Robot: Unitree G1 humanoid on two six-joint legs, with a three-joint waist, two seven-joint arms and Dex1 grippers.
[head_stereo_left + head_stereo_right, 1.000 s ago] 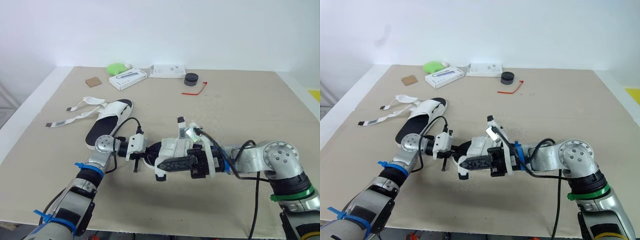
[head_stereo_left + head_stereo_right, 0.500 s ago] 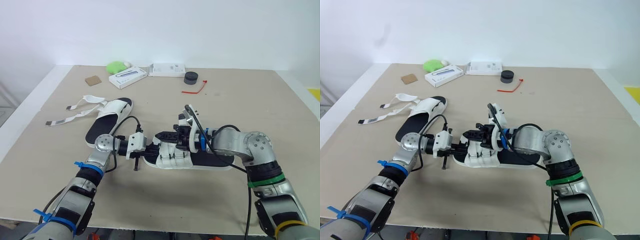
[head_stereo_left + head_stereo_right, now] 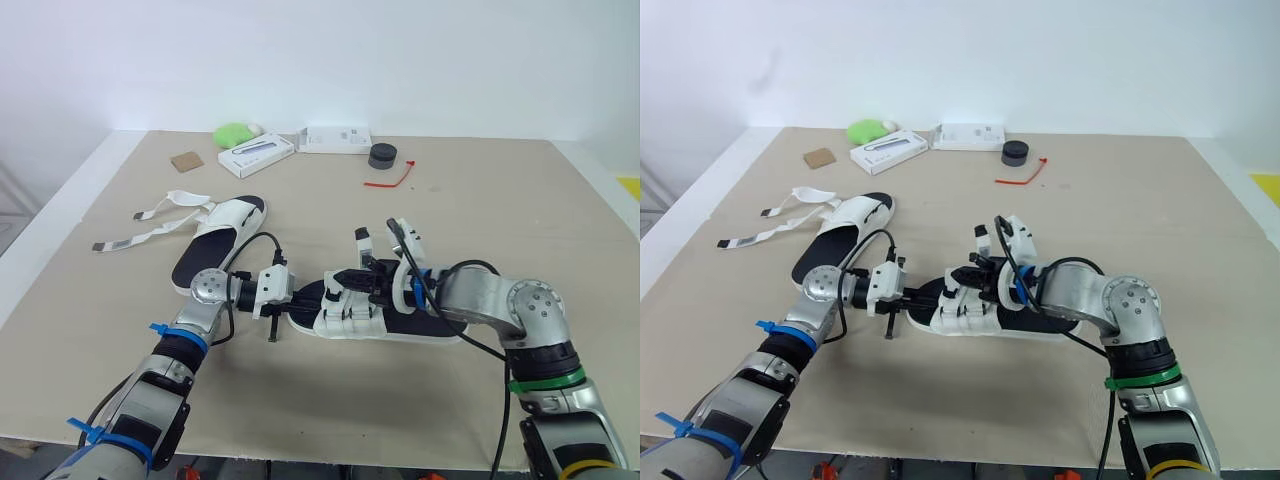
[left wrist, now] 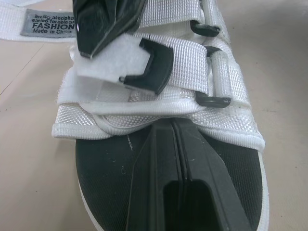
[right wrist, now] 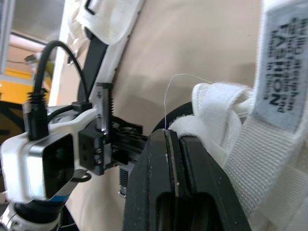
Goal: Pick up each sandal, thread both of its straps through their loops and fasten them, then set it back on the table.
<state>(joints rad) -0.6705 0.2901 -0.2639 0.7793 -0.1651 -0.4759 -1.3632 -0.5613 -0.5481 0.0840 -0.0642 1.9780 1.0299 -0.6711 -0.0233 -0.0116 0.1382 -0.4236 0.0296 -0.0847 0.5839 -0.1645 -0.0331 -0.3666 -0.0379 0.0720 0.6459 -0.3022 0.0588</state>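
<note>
A white sandal with a black footbed (image 3: 420, 322) lies flat on the table (image 3: 520, 210) in front of me. My left gripper (image 3: 305, 297) is shut on its toe end, one black finger (image 4: 187, 178) lying on the footbed. My right gripper (image 3: 346, 282) is above the straps, shut on the white front strap (image 4: 106, 60) beside its black loop (image 4: 154, 67). The second sandal (image 3: 222, 238) lies farther off to the left, its two straps (image 3: 150, 225) loose and spread on the table.
Along the far edge sit a green object (image 3: 235, 135), two white boxes (image 3: 256, 157) (image 3: 334, 141), a black round piece (image 3: 382, 156), a red tie (image 3: 390, 180) and a brown square (image 3: 186, 162). The table's edges run close on the left and right.
The near sandal still lies flat. My right gripper has shifted onto the front strap. The left arm has stayed put.
</note>
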